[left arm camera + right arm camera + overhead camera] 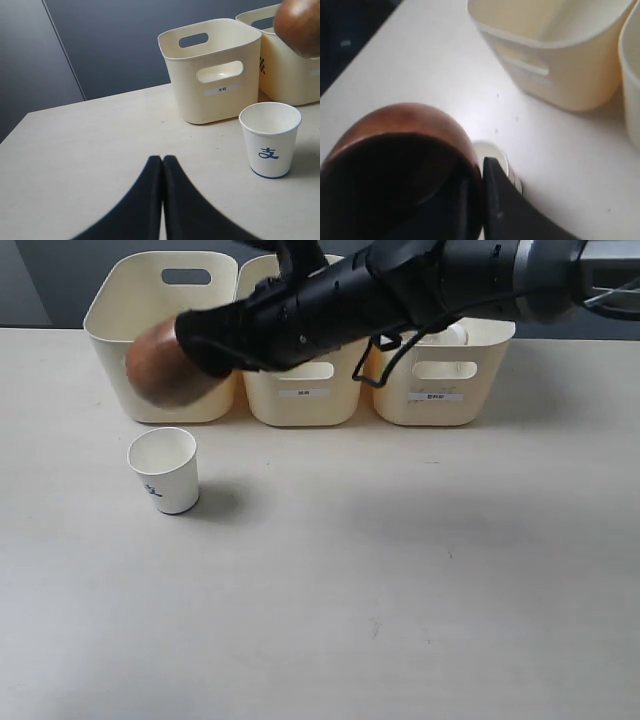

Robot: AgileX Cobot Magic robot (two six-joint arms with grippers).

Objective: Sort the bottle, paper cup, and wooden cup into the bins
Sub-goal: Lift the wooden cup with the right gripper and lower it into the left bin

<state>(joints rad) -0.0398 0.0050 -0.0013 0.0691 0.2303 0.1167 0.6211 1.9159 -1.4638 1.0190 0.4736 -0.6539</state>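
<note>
My right gripper point(197, 348) reaches across from the right and is shut on the rim of the wooden cup point(155, 368), with one finger inside and one outside. The glossy brown cup point(395, 127) hangs tilted in the air, in front of the left bin point(110, 320). Below it the white paper cup point(165, 470) stands upright on the table, its blue mark point(268, 153) facing the left wrist camera. My left gripper point(162, 160) is shut and empty, well above the table, apart from the paper cup point(270, 137). Something white point(456, 335) shows inside the right bin point(440, 405); I cannot tell if it is the bottle.
Three cream bins stand side by side along the table's back, the middle bin point(300, 405) partly hidden behind my right arm point(400, 285). The pale tabletop point(400, 570) stretches in front of them. A dark wall lies behind.
</note>
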